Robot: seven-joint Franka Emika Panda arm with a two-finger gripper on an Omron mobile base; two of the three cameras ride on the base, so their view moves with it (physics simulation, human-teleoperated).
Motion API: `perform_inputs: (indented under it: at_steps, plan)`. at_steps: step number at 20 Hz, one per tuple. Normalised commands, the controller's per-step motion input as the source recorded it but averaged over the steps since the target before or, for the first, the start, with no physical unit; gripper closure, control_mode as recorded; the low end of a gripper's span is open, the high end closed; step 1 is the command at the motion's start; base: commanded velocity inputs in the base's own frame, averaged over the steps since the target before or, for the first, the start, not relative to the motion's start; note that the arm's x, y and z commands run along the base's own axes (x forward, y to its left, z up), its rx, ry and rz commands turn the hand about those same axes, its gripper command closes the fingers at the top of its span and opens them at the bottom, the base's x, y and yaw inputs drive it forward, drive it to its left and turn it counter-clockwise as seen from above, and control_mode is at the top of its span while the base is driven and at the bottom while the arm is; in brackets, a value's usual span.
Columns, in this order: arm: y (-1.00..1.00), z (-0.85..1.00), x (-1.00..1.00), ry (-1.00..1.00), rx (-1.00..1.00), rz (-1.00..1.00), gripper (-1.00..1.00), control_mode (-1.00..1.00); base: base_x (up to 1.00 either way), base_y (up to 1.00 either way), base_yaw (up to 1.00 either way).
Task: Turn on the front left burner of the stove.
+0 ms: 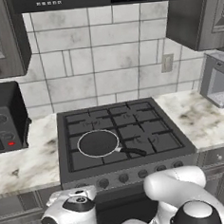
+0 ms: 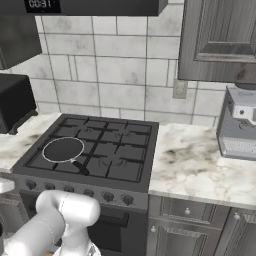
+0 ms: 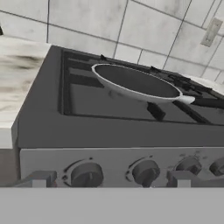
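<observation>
From the left base view, the wide dark grey gas stove (image 1: 129, 167) sits between two marbled counter stretches, and a round black frying pan with a pale rim (image 1: 98, 143) rests on the front left burner's black cast-iron grate (image 1: 85, 158), its handle pointing right. A black countertop oven with a red button (image 1: 5, 120) stands on the counter to the left. In the right base view, the same pan (image 2: 63, 150) covers the front left burner (image 2: 46, 162), and a row of small round knobs (image 2: 80, 191) runs along the front panel. In the hand view, the two-finger gripper (image 3: 111, 180) hovers close before the knobs (image 3: 86, 175), fingertips (image 3: 38, 179) spread apart and holding nothing; whether either touches a knob is hard to tell from here.
</observation>
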Motion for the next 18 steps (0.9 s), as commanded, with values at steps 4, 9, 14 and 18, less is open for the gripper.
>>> perform_inputs:
  at_steps: [4, 9, 14, 18]
  plan:
    - [-0.01, -0.1, -0.05, -0.04, 0.0, 0.0, -1.0, -1.0, 0.0, 0.0, 0.0]
    - [0.0, -0.27, -0.01, -0.07, 0.0, 0.0, -1.0, -1.0, 0.0, 0.0, 0.0]
    - [-0.01, -0.33, 0.0, -0.17, 0.0, 0.05, -1.0, -1.0, 0.0, 0.0, 0.0]
    - [-0.02, -0.23, 0.01, -0.05, 0.0, 0.06, -1.0, -1.0, 0.0, 0.0, 0.0]
